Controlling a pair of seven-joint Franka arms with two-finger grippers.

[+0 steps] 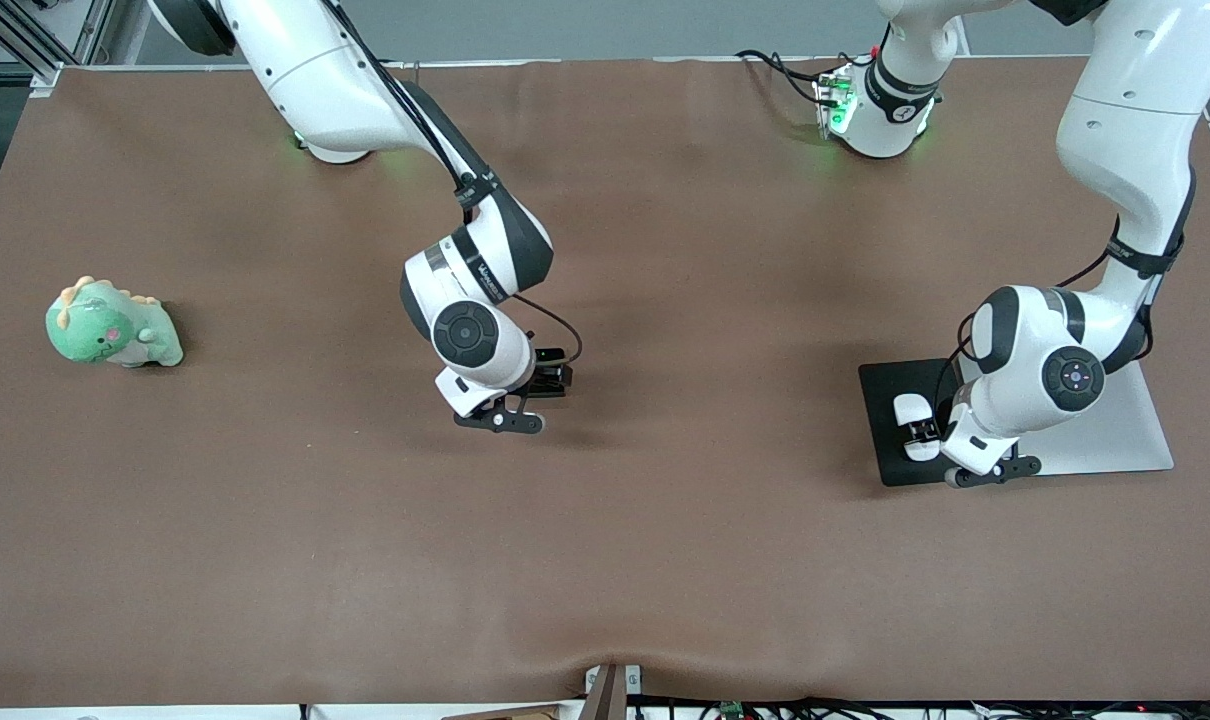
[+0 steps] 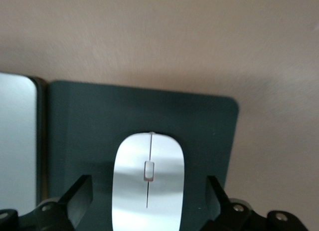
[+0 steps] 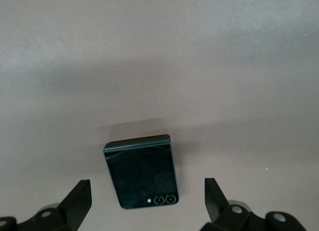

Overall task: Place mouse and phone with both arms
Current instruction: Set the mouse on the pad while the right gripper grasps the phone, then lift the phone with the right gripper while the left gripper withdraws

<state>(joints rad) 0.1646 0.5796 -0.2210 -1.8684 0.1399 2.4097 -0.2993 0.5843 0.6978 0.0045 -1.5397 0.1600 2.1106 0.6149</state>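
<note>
Brown tabletop (image 1: 665, 560) fills the scene, with both arms reaching down onto it. White mouse (image 1: 913, 420) lies flat on the black mouse pad (image 1: 890, 385) at the left arm's end of the table; in the front view the wrist covers part of it, while the left wrist view shows its centre line and wheel but cuts off its rear end. Left gripper (image 1: 927, 432) sits low over the mouse, fingers (image 2: 79, 196) spread wide on either side with clear gaps, not touching it. Pad's edge abuts a silver slab (image 1: 1135, 440), mostly hidden under the left arm; what it is cannot be told. Phone (image 3: 141, 171) lies flat on bare tabletop near the table's middle, dark folded slab with two small lenses at one edge. In the front view it is hidden under the right arm's wrist. Right gripper (image 1: 550, 385) hangs just over the phone, fingers (image 3: 77, 198) released, wide apart, phone between them untouched. Fingertips of both grippers are visible in the wrist views. Green plush dinosaur (image 1: 113, 325) sits well apart, at the right arm's end of the table.
</note>
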